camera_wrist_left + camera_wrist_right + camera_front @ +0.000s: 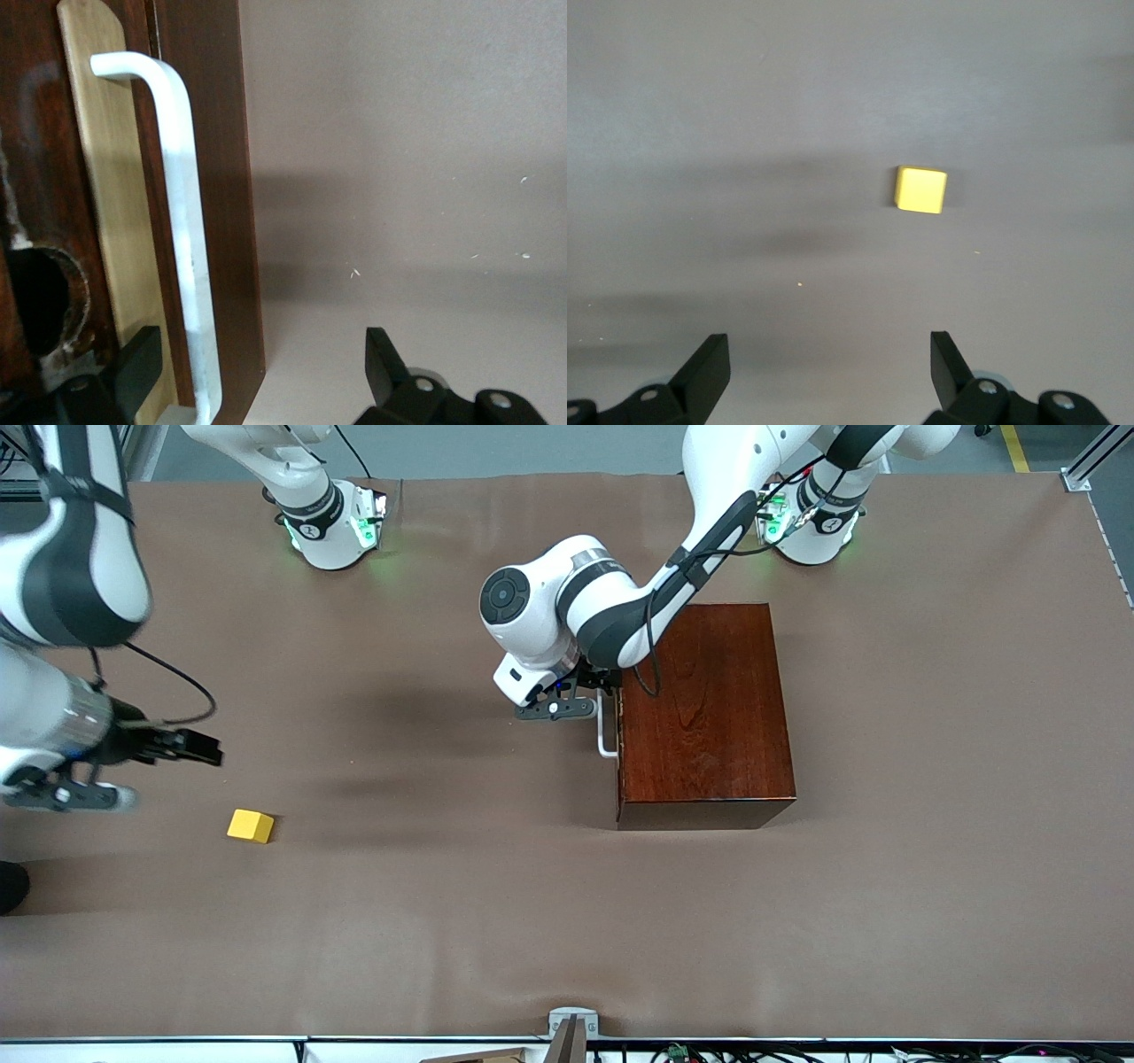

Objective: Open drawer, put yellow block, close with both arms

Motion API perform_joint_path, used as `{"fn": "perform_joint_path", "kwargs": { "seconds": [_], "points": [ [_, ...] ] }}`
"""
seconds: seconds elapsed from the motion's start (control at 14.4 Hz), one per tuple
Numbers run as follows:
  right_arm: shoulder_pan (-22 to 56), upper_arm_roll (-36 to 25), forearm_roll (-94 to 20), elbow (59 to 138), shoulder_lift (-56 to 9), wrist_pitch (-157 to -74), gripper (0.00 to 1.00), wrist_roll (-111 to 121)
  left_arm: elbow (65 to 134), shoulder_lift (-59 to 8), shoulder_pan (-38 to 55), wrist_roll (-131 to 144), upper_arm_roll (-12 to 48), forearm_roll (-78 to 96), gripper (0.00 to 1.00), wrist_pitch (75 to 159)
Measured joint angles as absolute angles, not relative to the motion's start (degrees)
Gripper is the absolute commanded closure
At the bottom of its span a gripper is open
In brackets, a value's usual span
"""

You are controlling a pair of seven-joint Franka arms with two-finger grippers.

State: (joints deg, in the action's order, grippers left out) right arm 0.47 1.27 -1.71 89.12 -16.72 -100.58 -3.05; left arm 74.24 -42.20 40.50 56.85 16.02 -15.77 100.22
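The mahogany box [704, 717] stands at the left arm's end of the table, with the drawer shut in it. The drawer's white bar handle [606, 731] faces the right arm's end. My left gripper [602, 689] is open at the handle. In the left wrist view its fingers [133, 367] straddle the handle [182, 221] and the dark drawer front [213, 177] without touching. The yellow block [251, 825] lies on the table at the right arm's end. My right gripper [199, 748] is open and empty in the air, short of the block [921, 189].
A brown cloth [496, 903] covers the table. A small metal bracket [571, 1027] sits at the table edge nearest the front camera. A dark object [11, 886] shows at the edge of the front view near the right arm.
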Motion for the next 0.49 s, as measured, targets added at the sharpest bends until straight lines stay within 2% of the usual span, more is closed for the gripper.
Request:
{"fn": "perform_joint_path", "kwargs": {
  "seconds": [0.21,0.49],
  "points": [
    [2.50,1.48,-2.02,89.07,-20.59,-104.90,0.00,-3.07,74.28,-43.54,40.48,57.49,15.53,-15.77,0.00,102.79],
    [2.90,1.24,-2.00,89.20,-23.91,-105.57,0.00,-3.12,74.16,-44.11,40.44,57.54,15.35,-15.78,0.00,103.39]
  ]
}}
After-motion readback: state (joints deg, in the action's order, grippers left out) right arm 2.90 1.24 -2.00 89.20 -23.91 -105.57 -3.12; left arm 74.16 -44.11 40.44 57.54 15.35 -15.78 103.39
